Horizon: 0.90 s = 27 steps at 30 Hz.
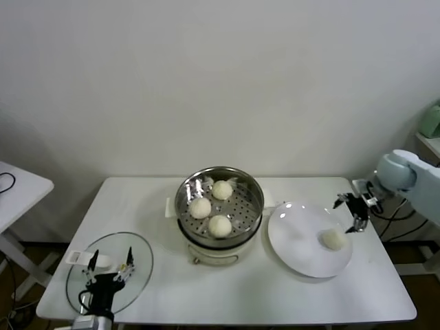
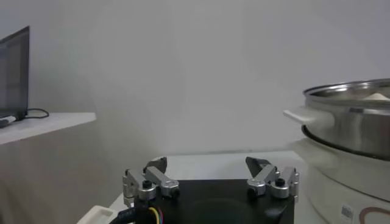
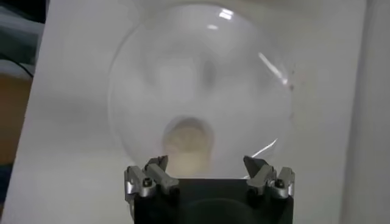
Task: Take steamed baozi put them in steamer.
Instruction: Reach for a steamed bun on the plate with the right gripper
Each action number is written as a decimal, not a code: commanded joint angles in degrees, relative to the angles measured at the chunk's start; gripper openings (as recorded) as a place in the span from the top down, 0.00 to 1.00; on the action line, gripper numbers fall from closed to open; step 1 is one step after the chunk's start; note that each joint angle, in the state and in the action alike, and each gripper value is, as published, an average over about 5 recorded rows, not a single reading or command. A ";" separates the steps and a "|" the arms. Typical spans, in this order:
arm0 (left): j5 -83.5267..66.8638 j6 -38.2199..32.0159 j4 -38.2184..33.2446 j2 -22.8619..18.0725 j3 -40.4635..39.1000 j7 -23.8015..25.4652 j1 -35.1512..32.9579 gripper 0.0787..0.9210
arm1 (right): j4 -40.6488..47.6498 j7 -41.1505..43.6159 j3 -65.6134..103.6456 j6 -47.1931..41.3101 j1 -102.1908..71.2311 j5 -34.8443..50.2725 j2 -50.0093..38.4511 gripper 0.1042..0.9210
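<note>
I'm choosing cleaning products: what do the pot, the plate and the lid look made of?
The pot looks like polished stainless steel, mirror-bright with reflections. The plate is glossy white, likely glazed ceramic, possibly plastic. The lid seems to be clear glass: the table shows through.

Left gripper (image 2: 210, 176) with fingers spread wide and nothing between them, white table (image 2: 207, 160) beyond it, shiny steamer (image 2: 353, 131) on its cream base close by, side table (image 2: 42, 125) with a dark screen (image 2: 14, 73) farther off, plain wall behind
</note>
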<state>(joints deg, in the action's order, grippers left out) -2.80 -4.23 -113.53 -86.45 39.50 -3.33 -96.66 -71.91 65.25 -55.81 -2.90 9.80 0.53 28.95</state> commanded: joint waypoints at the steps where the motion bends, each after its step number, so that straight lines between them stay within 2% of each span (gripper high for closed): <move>1: 0.06 -0.12 0.43 -0.19 0.08 -0.01 -0.15 0.12 | 4.76 0.22 8.82 -2.77 -12.63 -4.56 0.34 0.12; 14: -0.15 -0.06 1.32 0.03 0.74 -0.04 0.13 0.12 | 10.96 -0.48 6.95 -2.75 -10.94 -3.87 8.78 0.12; 27: -0.03 0.13 1.85 -0.04 0.74 -0.06 0.65 0.12 | 15.24 -0.27 6.52 -1.56 -10.60 -6.10 11.58 0.12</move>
<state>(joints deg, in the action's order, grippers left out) -2.92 -4.15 -111.76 -86.42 40.32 -3.39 -96.04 -59.99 64.84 -49.58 -4.68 0.03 -4.12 38.00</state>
